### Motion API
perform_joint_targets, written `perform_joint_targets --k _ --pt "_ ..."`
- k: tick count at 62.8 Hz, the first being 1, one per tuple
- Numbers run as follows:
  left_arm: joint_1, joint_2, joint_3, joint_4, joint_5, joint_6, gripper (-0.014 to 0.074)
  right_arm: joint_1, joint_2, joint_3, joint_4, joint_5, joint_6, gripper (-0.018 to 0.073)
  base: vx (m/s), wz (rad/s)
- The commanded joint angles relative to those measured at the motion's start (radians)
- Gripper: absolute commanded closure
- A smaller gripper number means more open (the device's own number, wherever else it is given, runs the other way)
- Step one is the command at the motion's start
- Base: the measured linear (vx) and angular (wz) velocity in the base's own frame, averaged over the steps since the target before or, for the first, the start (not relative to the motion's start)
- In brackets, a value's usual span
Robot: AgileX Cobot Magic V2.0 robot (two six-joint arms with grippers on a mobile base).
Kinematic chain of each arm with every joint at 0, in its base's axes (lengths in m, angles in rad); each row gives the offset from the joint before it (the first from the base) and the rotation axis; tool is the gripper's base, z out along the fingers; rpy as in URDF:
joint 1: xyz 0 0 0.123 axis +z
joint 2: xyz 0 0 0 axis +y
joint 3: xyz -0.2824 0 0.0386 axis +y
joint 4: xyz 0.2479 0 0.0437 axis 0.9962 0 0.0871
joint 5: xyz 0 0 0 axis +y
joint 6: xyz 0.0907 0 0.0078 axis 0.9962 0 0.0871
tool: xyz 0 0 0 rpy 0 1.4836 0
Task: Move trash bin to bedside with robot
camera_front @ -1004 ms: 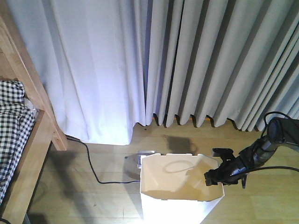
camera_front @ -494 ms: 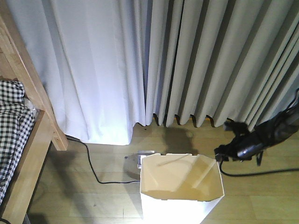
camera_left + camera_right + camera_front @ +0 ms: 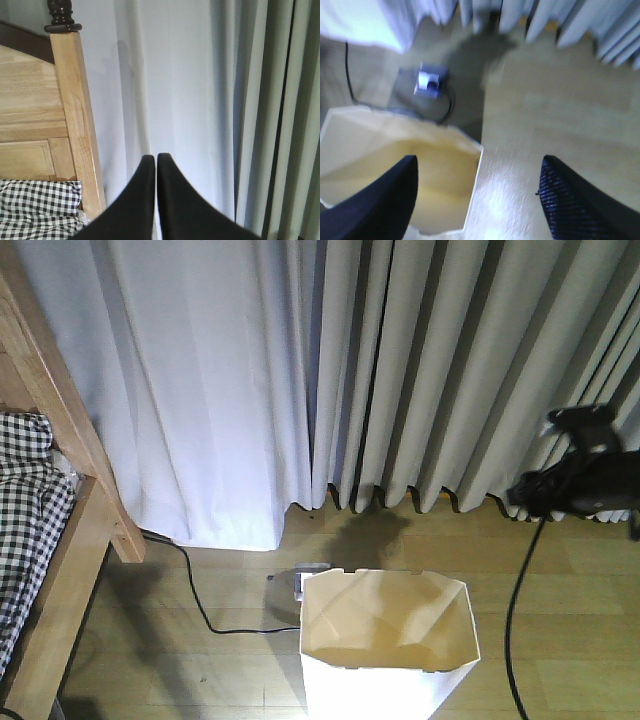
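The white trash bin (image 3: 380, 625) stands upright on the wooden floor, cream inside and empty. The bed's wooden frame (image 3: 60, 570) and checked bedding (image 3: 25, 500) are to its left, with a stretch of floor between. My right gripper (image 3: 525, 498) hangs in the air up and to the right of the bin, apart from it. From the right wrist, this gripper (image 3: 479, 159) is open above the bin (image 3: 395, 150), whose right rim lies below the gap. My left gripper (image 3: 152, 156) is shut on nothing, facing the curtain beside the bed post (image 3: 75, 115).
Grey and white curtains (image 3: 330, 370) hang to the floor behind everything. A black cable (image 3: 195, 595) runs across the floor to a small power block (image 3: 305, 580) just behind the bin. My right arm's own cable (image 3: 515, 610) trails down right of the bin.
My right gripper left the bin's right rim and rose up and to the right. The bin has stayed in place.
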State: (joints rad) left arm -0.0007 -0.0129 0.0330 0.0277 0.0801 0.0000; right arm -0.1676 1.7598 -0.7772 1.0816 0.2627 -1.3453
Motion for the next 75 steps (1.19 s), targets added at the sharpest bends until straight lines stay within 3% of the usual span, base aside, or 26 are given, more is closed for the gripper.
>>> perform_joint_targets --k 1,29,55,62,72,75 --pt "-0.006 -0.014 0.012 -0.009 -0.074 -0.014 0.0603 -0.006 -0.194 0.034 0.01 -0.011 -0.005 0.0064 0.0 0.0" --pt "-0.006 -0.014 0.012 -0.009 -0.074 -0.014 0.0603 -0.006 -0.908 0.267 0.013 -0.024 0.112 0.0064 0.0 0.0" --pt "-0.006 -0.014 0.012 -0.009 -0.074 -0.014 0.0603 0.051 -1.431 0.533 0.065 -0.256 0.147 0.0074 0.0 0.0" --pt "-0.006 -0.014 0.012 -0.009 -0.074 -0.014 0.0603 0.068 -1.496 0.537 0.065 -0.238 0.146 0.0181 0.0 0.0" --pt "-0.006 -0.014 0.012 -0.009 -0.074 -0.014 0.0603 0.079 -1.499 0.537 0.065 -0.217 0.146 0.0529 0.0 0.0" --pt "-0.006 -0.014 0.012 -0.009 -0.074 -0.014 0.0603 0.079 -1.499 0.537 0.065 -0.22 0.146 0.0574 0.0 0.0"
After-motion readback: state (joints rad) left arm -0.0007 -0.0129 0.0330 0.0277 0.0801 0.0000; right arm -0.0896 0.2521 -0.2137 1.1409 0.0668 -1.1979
